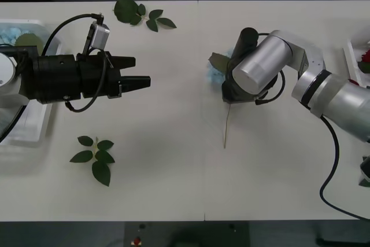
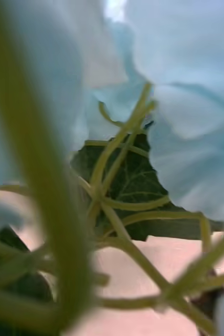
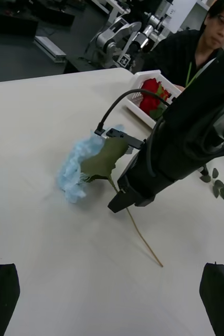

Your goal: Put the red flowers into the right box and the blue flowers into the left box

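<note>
R gripper (image 3: 123, 198) down on the blue flower (image 3: 75, 164) mid-table, jaw state can't tell, prob. set for pickup; L gripper (image 1: 139, 80) open, empty, hovering by left box (image 1: 30, 132); red flowers (image 3: 152, 102) in right box (image 3: 138, 84).

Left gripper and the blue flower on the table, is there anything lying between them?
No. In the front view, bare white tabletop separates the open left gripper from the blue flower under the right gripper; leaf sprigs lie off to the sides.

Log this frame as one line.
right end effector: at blue flower, mid-table | left end effector: open, hovering | red flowers: in right box
</note>
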Motion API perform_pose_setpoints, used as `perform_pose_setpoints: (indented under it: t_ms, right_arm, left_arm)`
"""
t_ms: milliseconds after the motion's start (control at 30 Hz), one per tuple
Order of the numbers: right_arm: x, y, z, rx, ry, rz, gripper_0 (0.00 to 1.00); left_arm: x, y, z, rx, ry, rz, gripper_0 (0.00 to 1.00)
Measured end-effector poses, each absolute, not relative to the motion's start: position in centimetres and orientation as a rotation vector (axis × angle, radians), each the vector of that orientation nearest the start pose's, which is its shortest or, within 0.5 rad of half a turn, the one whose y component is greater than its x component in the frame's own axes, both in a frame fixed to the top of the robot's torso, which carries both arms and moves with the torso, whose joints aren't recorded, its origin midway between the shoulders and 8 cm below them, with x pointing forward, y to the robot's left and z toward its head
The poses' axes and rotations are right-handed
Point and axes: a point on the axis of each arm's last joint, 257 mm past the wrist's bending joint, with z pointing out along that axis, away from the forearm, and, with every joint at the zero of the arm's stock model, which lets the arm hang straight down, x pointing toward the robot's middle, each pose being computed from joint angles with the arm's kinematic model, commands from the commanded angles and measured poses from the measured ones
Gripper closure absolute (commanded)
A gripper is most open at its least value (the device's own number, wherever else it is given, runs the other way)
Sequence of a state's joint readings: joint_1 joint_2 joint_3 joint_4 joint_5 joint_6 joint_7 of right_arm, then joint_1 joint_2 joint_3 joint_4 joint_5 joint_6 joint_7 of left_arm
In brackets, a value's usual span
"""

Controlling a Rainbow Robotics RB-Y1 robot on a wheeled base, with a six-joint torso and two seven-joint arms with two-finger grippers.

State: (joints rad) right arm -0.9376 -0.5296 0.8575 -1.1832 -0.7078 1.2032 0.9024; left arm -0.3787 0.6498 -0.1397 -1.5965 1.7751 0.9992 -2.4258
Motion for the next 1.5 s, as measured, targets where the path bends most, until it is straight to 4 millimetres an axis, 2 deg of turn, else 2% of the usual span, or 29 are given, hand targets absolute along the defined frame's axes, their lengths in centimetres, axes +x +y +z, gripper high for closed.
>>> perform_pose_setpoints:
  t_ms: [67, 100, 133, 433, 533, 600, 700, 833, 900, 1033, 1200, 1300, 1500]
  right_arm:
    - [56.0, -15.1, -30.3, -0.142, 2.676, -0.047, 0.79]
    - [56.0, -15.1, -30.3, -0.142, 2.676, -0.047, 0.94]
    - [56.0, -15.1, -30.3, -0.142, 2.676, -0.047, 1.00]
    - [55.9, -15.0, -30.3, -0.138, 2.681, -0.037, 1.00]
    - [55.6, -14.3, -30.0, -0.093, 2.709, 0.046, 1.00]
    - [55.7, -14.0, -28.9, -0.036, 2.719, 0.128, 1.00]
    - [56.5, -13.9, -25.7, -0.001, 2.709, 0.294, 1.00]
    - [57.8, -14.3, -19.7, -0.175, 2.610, 0.458, 1.00]
    - [57.9, -14.2, -16.8, -0.239, 2.557, 0.558, 1.00]
    - [57.4, -12.7, -11.7, -0.336, 2.437, 0.786, 1.00]
    - [56.4, -10.6, -7.8, -0.598, 2.252, 0.886, 1.00]
    - [56.4, -9.3, -5.9, -0.623, 2.160, 0.955, 1.00]
    - [55.6, -7.2, -3.3, -0.727, 2.006, 1.030, 1.00]
  left_arm:
    - [48.3, 10.1, -12.7, 0.865, 1.709, -0.913, 0.00]
    - [48.3, 10.1, -12.7, 0.865, 1.709, -0.913, 0.00]
    - [48.3, 10.1, -12.7, 0.865, 1.709, -0.913, 0.00]
    - [48.3, 10.2, -12.7, 0.864, 1.710, -0.913, 0.00]
    - [48.3, 10.2, -12.7, 0.863, 1.710, -0.913, 0.00]
    - [48.3, 10.2, -12.8, 0.863, 1.711, -0.913, 0.00]
    - [48.2, 10.2, -12.8, 0.862, 1.712, -0.914, 0.00]
    - [48.2, 10.2, -12.8, 0.862, 1.712, -0.914, 0.00]
    - [48.2, 10.2, -12.8, 0.862, 1.712, -0.914, 0.00]
    - [48.2, 10.2, -12.9, 0.862, 1.712, -0.914, 0.00]
    - [48.2, 10.0, -12.8, 0.860, 1.710, -0.920, 0.00]
    - [48.0, 8.9, -12.7, 0.847, 1.693, -0.952, 0.00]
    - [48.0, 5.9, -12.4, 0.737, 1.639, -1.045, 0.00]
